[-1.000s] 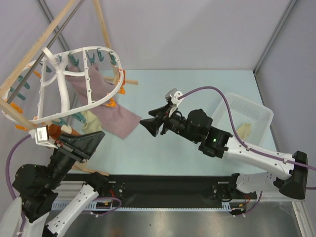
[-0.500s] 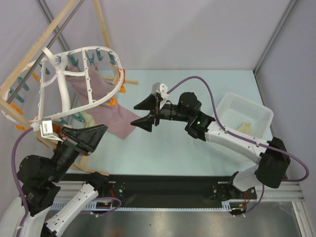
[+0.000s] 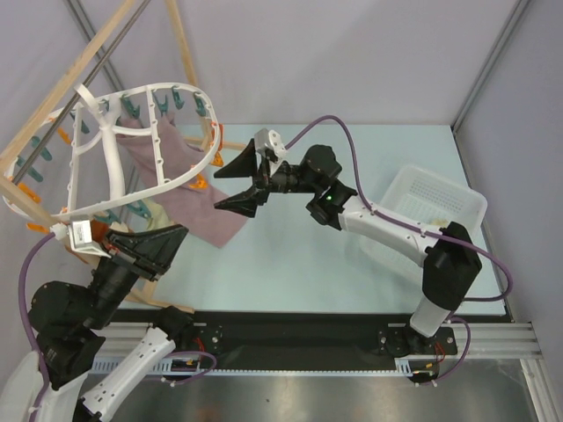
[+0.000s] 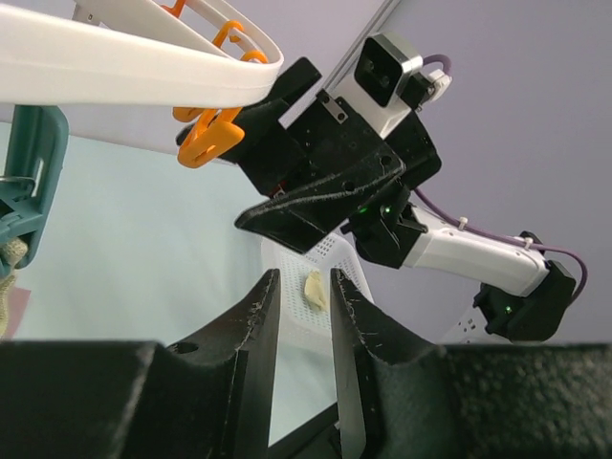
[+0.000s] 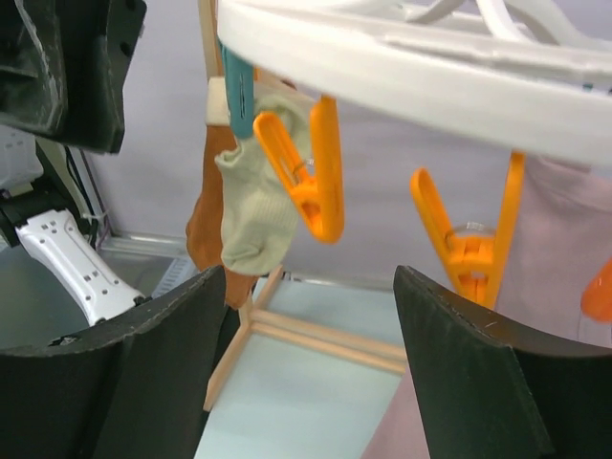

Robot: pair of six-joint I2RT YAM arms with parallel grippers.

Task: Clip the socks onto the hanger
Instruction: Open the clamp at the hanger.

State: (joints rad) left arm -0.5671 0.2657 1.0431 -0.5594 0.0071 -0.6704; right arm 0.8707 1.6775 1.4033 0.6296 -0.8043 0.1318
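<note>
The white oval hanger [image 3: 163,90] hangs tilted at the upper left, rimmed with teal and orange pegs. One pale sock [image 3: 161,215] hangs from a teal peg on its near rim; in the right wrist view it [image 5: 253,206] hangs beside an orange peg [image 5: 311,182]. A second sock [image 4: 316,290] lies in the white basket [image 3: 457,198]. My right gripper [image 3: 220,189] is wide open and empty, just right of the hanger's orange pegs. My left gripper [image 3: 176,236] is below the hanger rim, its jaws a narrow gap apart, holding nothing.
A mauve-pink cloth [image 3: 198,198] hangs from the hanger down to the table. An orange-brown cloth [image 5: 206,229] hangs behind the clipped sock. A wooden rack [image 3: 106,53] carries the hanger; its feet [image 5: 316,335] rest on the table.
My right gripper has swung left and away from the basket, up to the hanger's orange pegs, staying open. My left gripper has shifted only slightly under the rim.
</note>
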